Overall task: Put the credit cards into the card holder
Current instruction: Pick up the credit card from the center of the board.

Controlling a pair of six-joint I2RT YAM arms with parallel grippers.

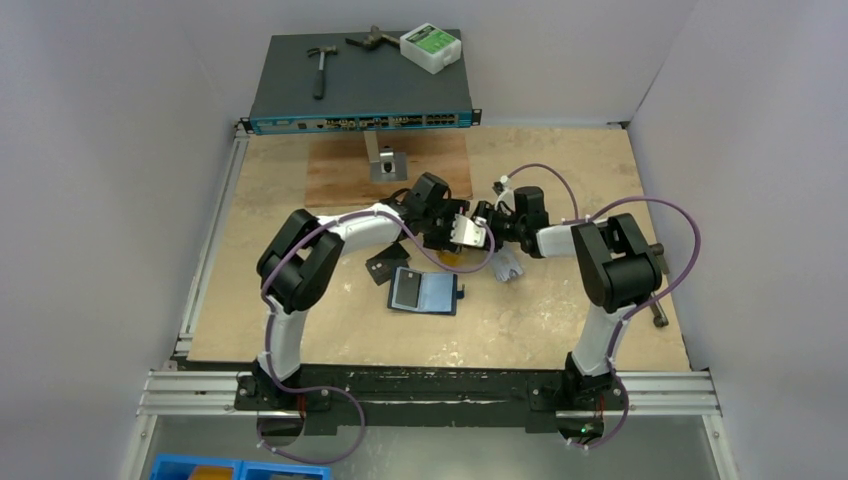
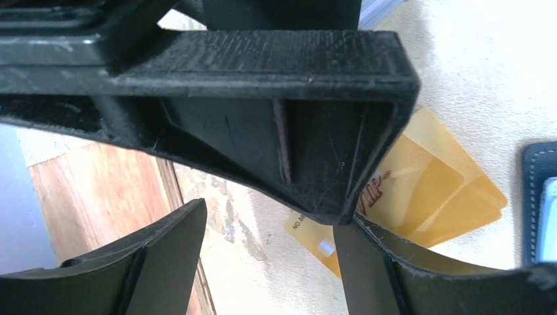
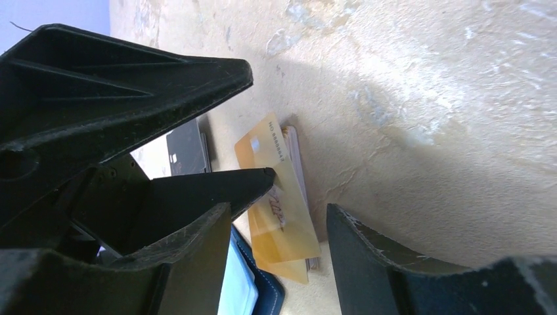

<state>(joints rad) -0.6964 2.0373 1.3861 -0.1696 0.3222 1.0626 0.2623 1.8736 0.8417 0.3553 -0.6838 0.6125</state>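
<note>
Orange-gold credit cards (image 2: pixel 427 190) lie fanned on the table, also in the right wrist view (image 3: pixel 282 223), with a pale card edge (image 3: pixel 297 157) beneath them. The card holder (image 1: pixel 425 290) lies open beside them, navy with a light blue inside (image 3: pixel 240 289). A black card (image 1: pixel 383 267) rests to its left. My left gripper (image 2: pixel 269 220) and right gripper (image 3: pixel 277 210) meet nose to nose above the orange cards. Both stand open with nothing between their fingers. The right gripper's fingers straddle the air over the orange stack.
A network switch (image 1: pixel 360 90) sits at the back carrying a hammer (image 1: pixel 320 70) and a white box (image 1: pixel 430 48). A wooden board (image 1: pixel 340 180) with a metal bracket (image 1: pixel 383 160) lies in front of it. A pale object (image 1: pixel 507 265) lies right of the cards.
</note>
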